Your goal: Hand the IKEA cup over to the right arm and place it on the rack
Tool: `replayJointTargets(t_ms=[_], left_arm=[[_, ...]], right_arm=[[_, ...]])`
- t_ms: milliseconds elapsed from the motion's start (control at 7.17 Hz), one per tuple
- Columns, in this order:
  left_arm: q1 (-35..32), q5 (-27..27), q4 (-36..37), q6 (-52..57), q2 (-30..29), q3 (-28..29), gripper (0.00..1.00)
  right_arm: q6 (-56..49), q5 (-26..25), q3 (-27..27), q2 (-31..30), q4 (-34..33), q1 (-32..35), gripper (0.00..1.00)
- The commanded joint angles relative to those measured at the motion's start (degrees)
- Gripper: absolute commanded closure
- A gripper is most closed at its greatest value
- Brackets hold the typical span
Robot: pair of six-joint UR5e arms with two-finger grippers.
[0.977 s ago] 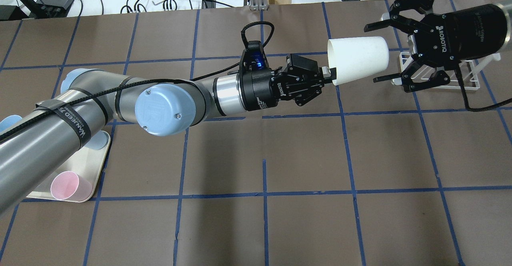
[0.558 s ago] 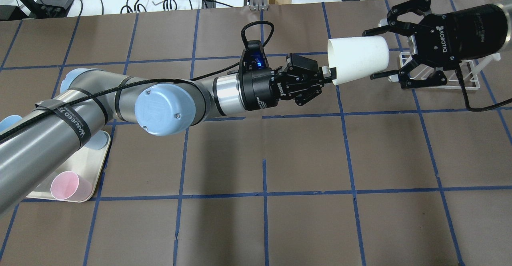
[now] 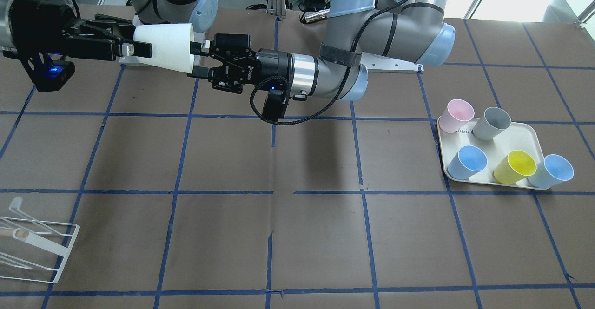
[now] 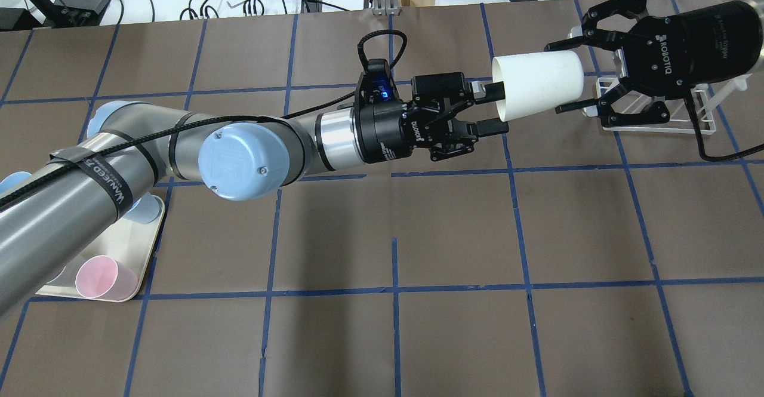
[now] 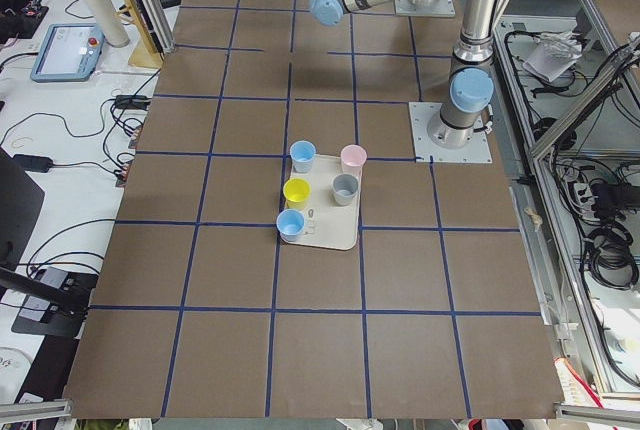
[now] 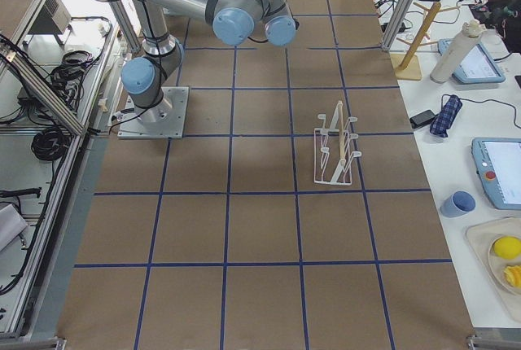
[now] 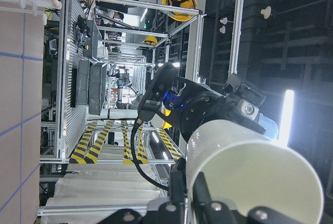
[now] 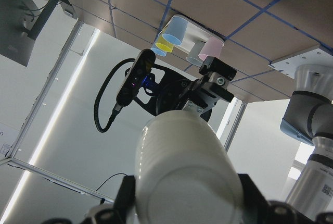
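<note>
Left tool (image 4: 498, 107) newly wide at cup (image 4: 540, 83)

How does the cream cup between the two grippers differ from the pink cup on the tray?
The IKEA cup is cream, the pink cup pink. The IKEA cup lies sideways in the air, held by the right gripper; the pink cup stands mouth up on the tray. Both are tapered, without handles.

Opposed close wrist views, IKEA cup (image 7: 255, 177) between
</note>
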Motion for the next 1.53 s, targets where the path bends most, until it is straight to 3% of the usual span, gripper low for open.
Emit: replayJointTargets(t_ms=[0, 140, 419, 698, 977, 1116, 1256, 1395], left_arm=[[6.70, 5.80, 0.32, -3.68, 0.37, 0.17, 0.00], [12.05, 16.99, 1.19, -4.30, 0.19, 0.26, 0.00], [19.98, 31.35, 4.51, -5.97, -0.33, 0.61, 0.00], [24.74, 49.79, 15.56, -15.51, -0.08, 0.70, 0.00], [27.83, 63.36, 17.55, -15.99, 1.32, 0.79, 0.00], [27.92, 71.69, 18.51, -16.86, 2.64, 2.44, 0.00], [27.49, 78.04, 19.21, -25.23, 3.96, 6.03, 0.00], [26.09, 84.19, 20.00, -30.36, 4.58, 10.33, 0.00]], right_arm=[[2.07, -5.46, -2.73, 0.02, -7.21, -0.29, 0.56], [2.87, -10.37, -3.44, 0.02, -12.56, -0.29, 0.59], [6.46, -25.29, -3.45, 0.02, -26.61, -0.29, 0.61], [6.31, -37.00, -3.36, 0.63, -40.23, -0.20, 0.65], [1.68, -48.60, -3.36, 2.56, -52.63, -0.03, 0.68], [-2.70, -53.44, -3.36, 3.96, -58.34, -0.03, 0.70], [-5.01, -56.36, -3.45, 5.37, -63.01, -0.03, 0.72], [-6.95, -56.65, -3.45, 7.12, -66.80, -0.03, 0.75]])
